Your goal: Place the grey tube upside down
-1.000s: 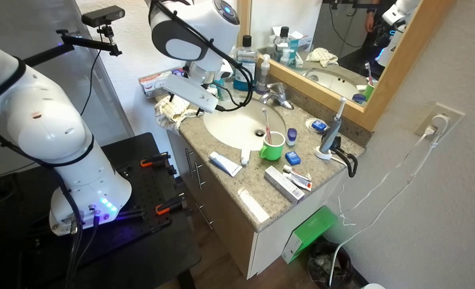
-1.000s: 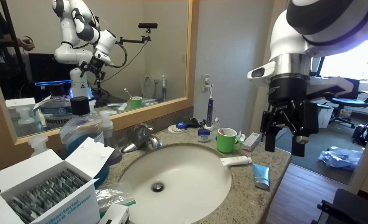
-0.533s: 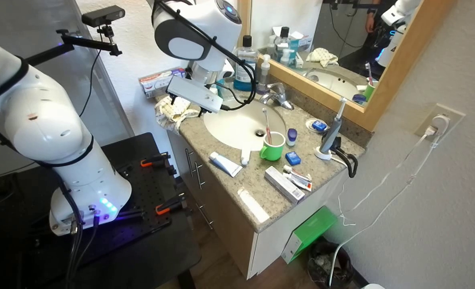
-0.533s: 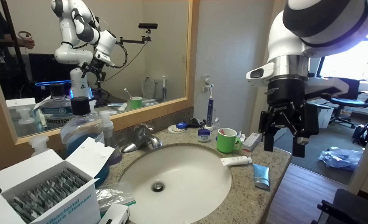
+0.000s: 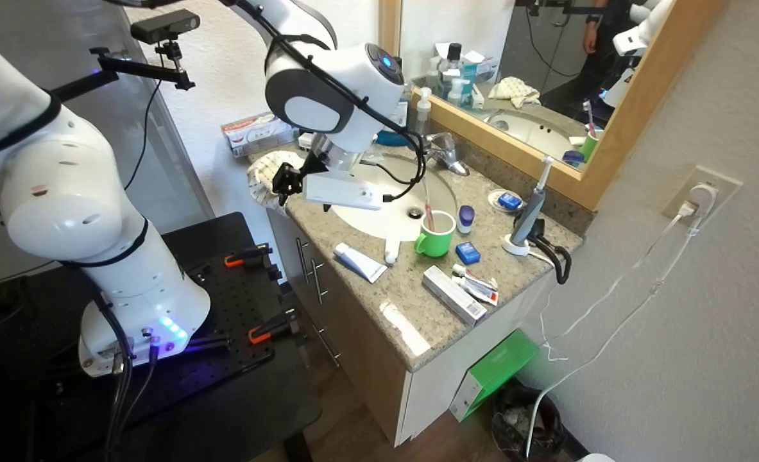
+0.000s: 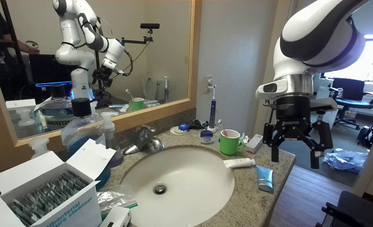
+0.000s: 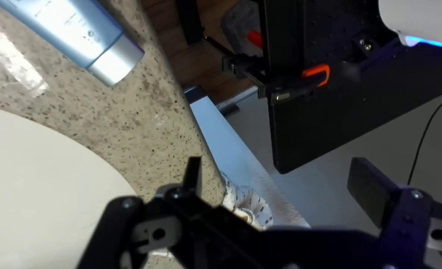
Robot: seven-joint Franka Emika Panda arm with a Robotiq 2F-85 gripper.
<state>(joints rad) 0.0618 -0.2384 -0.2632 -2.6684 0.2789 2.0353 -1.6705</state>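
Observation:
The grey tube (image 5: 360,262) lies flat on the counter near its front edge. It looks pale with a blue stripe there and light blue in an exterior view (image 6: 264,178). In the wrist view the tube (image 7: 79,30) sits at the upper left, blue-grey with a silver cap pointing toward the lower right. My gripper (image 6: 294,159) is open and empty, above counter height and apart from the tube. In the wrist view the two fingers of the gripper (image 7: 276,164) are spread wide, one over the counter and one past its edge.
A white tube (image 6: 239,162) lies at the rim of the sink (image 6: 180,176). A green cup (image 6: 229,145) holds a toothbrush. A long carton (image 5: 454,294) and an electric toothbrush (image 5: 530,208) stand farther along. A cloth (image 5: 270,176) drapes over the counter corner. A mirror hangs behind.
The arm has come down and, in an exterior view, moved to the right. The gripper has turned, so its two fingers now show wider apart. Objects on the counter have not moved.

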